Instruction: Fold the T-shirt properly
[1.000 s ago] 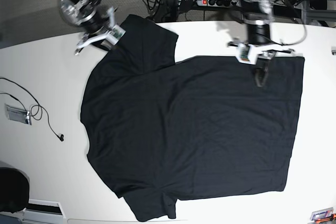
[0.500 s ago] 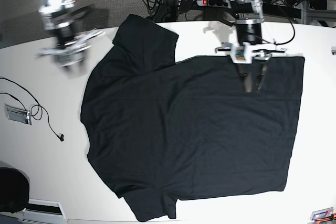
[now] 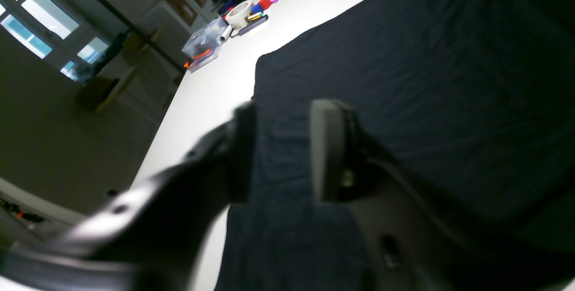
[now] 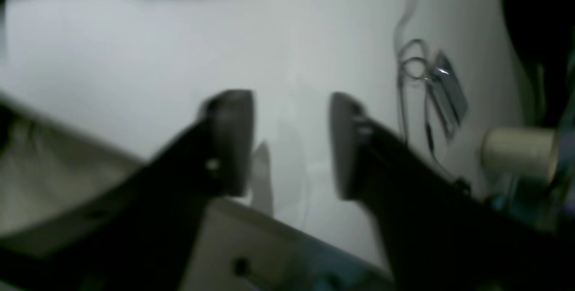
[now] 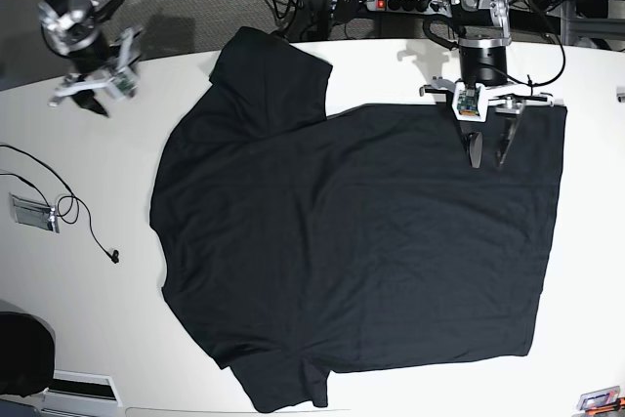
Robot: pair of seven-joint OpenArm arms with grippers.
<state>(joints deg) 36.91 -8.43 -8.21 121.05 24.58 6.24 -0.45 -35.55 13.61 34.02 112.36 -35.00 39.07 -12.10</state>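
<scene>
Two parted, empty grippers: left gripper over the T-shirt near its upper-right edge; right gripper upper left, above bare table.

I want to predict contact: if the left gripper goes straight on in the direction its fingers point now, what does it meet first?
Most likely the T-shirt. The left gripper is open and points down at the black cloth near its edge, with nothing between the fingers; how high it hangs is unclear.

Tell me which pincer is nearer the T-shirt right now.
Left. The left pincer hangs open over the T-shirt near its top edge; the right pincer is open over bare table, off the shirt's sleeve side.
</scene>
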